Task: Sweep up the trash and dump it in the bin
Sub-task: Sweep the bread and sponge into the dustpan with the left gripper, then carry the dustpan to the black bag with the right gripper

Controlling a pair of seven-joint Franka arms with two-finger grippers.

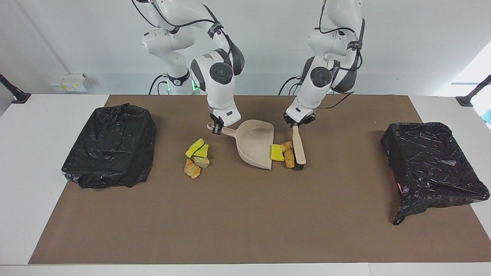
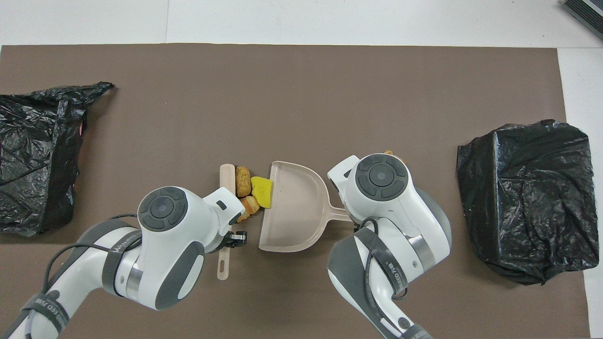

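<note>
Trash was in two lots. One lot, a yellow sponge wedge (image 1: 277, 153) and two tan bread lumps (image 1: 288, 154), sat squeezed between the dustpan (image 1: 256, 147) mouth and the brush (image 1: 298, 147); the wedge touched the pan's open edge, the lumps touched the brush bristles. In the overhead view the wedge (image 2: 262, 191) lay at the pan lip (image 2: 264, 212) with the lumps (image 2: 243, 178) beside it. Second lot (image 1: 196, 157), yellow-green wedges with tan-orange lumps, lay on the mat toward the right arm's end of the table, apart from the pan, near its handle.

Right gripper (image 1: 217, 129) was pinched on the end of the beige dustpan's handle, pan resting on the mat with its mouth toward the left arm's end. Left gripper (image 1: 298, 122) was clamped on the brush's wooden handle, brush head down on the mat.

Brown mat (image 1: 245, 214) covered the table. One black-bagged bin (image 1: 111, 145) stood at the right arm's end, another (image 1: 429, 165) at the left arm's end, both well apart from the trash.
</note>
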